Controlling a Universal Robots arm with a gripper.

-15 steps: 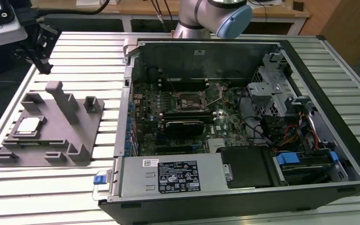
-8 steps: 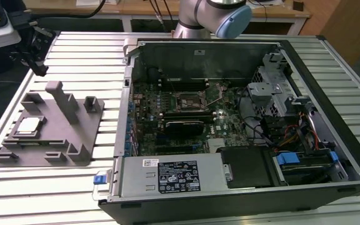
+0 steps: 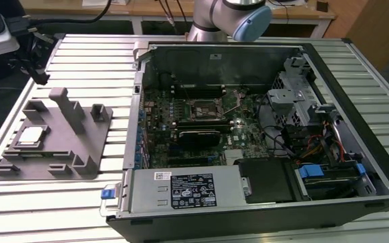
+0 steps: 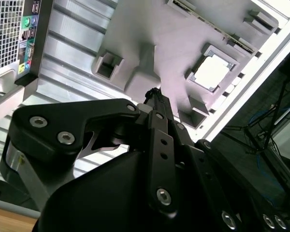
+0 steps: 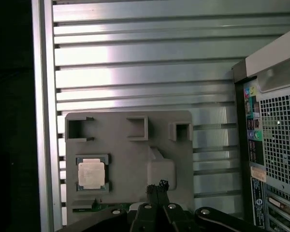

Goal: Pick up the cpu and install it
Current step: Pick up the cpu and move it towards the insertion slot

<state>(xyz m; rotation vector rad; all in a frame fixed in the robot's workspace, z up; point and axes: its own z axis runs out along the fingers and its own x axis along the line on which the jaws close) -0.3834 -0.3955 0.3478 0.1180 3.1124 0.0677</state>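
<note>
Off to the exterior view's left of the open computer case [image 3: 262, 152], on the slatted metal counter [image 3: 79, 55], find the cpu [image 3: 32, 135] lying flat with its silver top up, seated in a square recess of the grey fixture [image 3: 89, 147] and well apart from the case. Hovering above that fixture in the first wrist view, the gripper [image 5: 157, 185], lined up nearer the tall post [image 5: 160, 166] than the chip, so beside the cpu rather than over it, and touching nothing. Fingers pressed together at the tips, going by both wrist views, with nothing held between them. Inside the case, from the exterior view, the motherboard [image 3: 201, 126] with its socket [image 3: 204, 107] near the middle, apparently bare and with its retaining frame seemingly swung up, though too small to be sure. Judged from all this: very early in the job. Nothing picked up, nothing carried, nothing seated; chip untouched in its recess, square to the fixture's edges and free of anything on top. Done so far, at most, an approach to the fixture's side of the counter. Left to do, by the look of it, nearly everything: centring over the chip, parting the fingers, the grasp itself, the lift clear of the recess, the crossing to the case and the careful seating in the socket.
</note>
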